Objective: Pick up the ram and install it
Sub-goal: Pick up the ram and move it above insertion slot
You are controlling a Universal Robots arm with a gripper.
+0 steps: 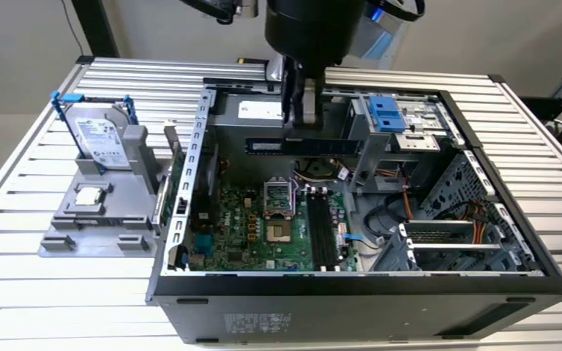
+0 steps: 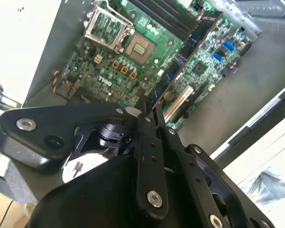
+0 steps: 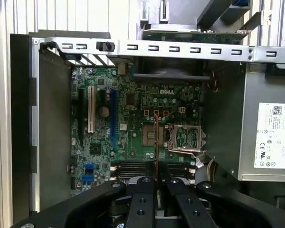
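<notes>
A slatted metal table (image 1: 27, 183) is carrying the whole job, and an open computer case (image 1: 359, 292) is lying on its side on it, directly beneath the gripper (image 1: 301, 130). The green motherboard (image 1: 252, 234) is facing up from the case floor, well below the fingertips.

Off to the exterior view's left of the gripper, outside the case, a silver hard drive (image 1: 100, 139) is standing in a grey holder.

The gripper is pinching the ram (image 1: 301, 146) by its upper edge near the middle, with the jaws closed narrow on the board. The stick is hanging on edge just under the fingertips, level, clear of the board below and touching nothing else.

In the first wrist view the ram is showing as a thin line, and the black memory slots (image 3: 130, 167) are running across that line, not along it. I judge the stick's long axis to be lying crosswise to the slots, which are sitting almost straight down from the gripper beside the processor socket (image 3: 185, 137).

Room is looking fair: the space over the slots is open, with the case's metal crossbar (image 3: 180, 50) and the drive cage standing off to the sides.
</notes>
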